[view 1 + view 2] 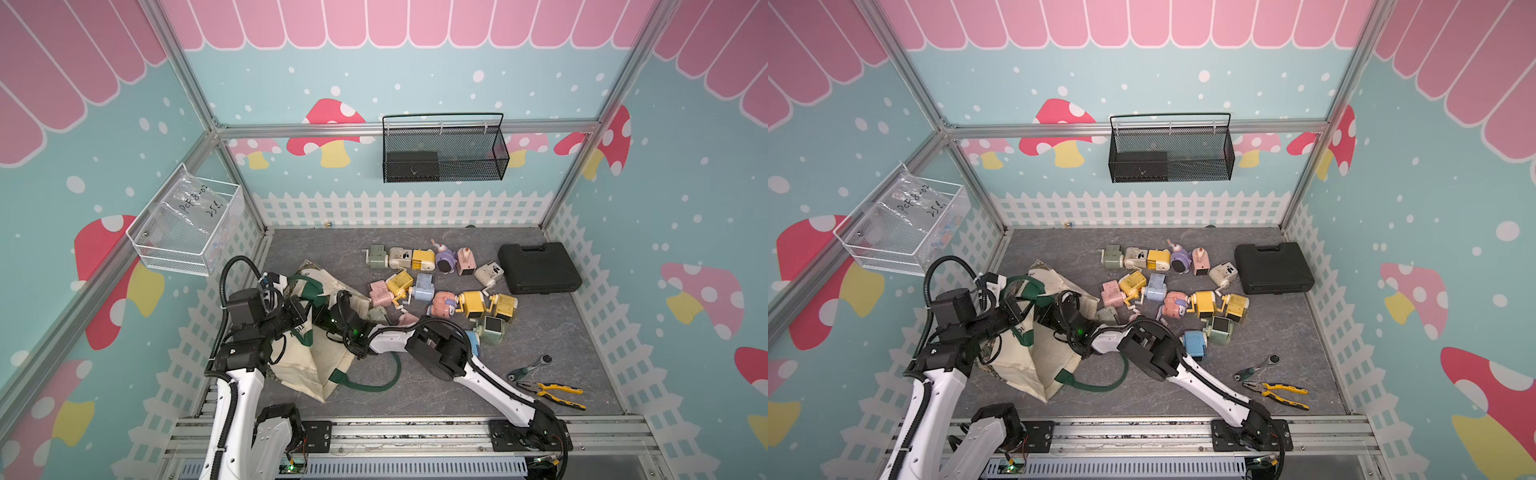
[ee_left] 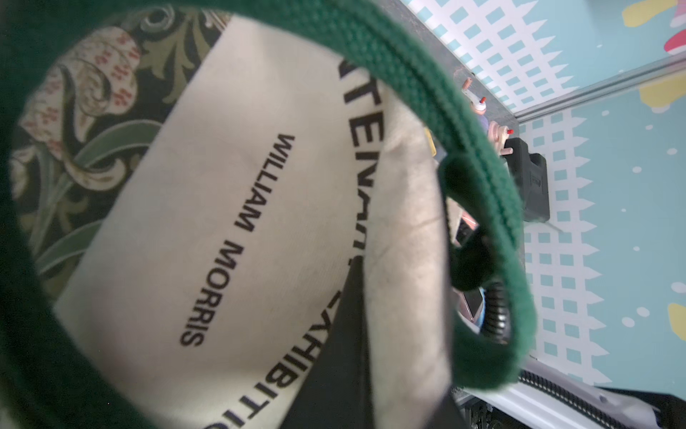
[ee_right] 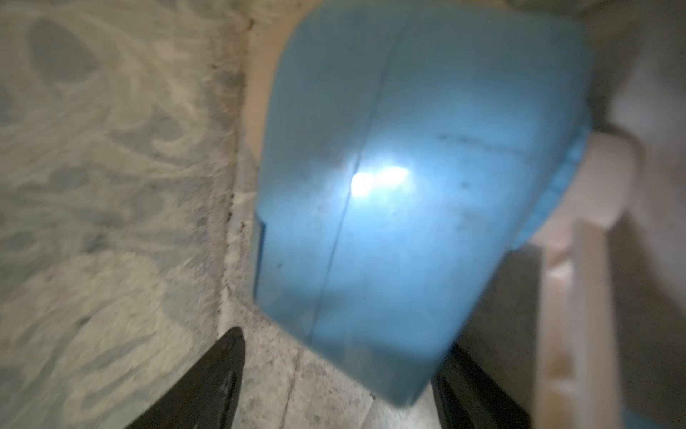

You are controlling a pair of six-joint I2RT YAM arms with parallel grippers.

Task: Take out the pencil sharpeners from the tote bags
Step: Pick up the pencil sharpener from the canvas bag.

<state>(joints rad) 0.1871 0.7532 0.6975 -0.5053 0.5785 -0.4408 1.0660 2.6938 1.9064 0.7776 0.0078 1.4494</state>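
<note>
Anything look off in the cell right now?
Two things. Pliers and a ratchet wrench lie loose on the table near the right arm, unrelated to the sharpeners. A green strap of the tote bag loops across the left wrist camera, blocking much of its view.

A closed black case (image 1: 539, 268) sits far right on the desk (image 1: 582, 345), with yellow-handled pliers (image 1: 545, 390) lying just beside a small ratchet wrench (image 1: 530, 366) nearer the front. Up at the back hangs a black mesh basket (image 1: 469, 164) holding a dark box (image 1: 411, 164). Off to the left, a white wire basket (image 1: 172, 253) holds a clear bag (image 1: 191, 208).
</note>
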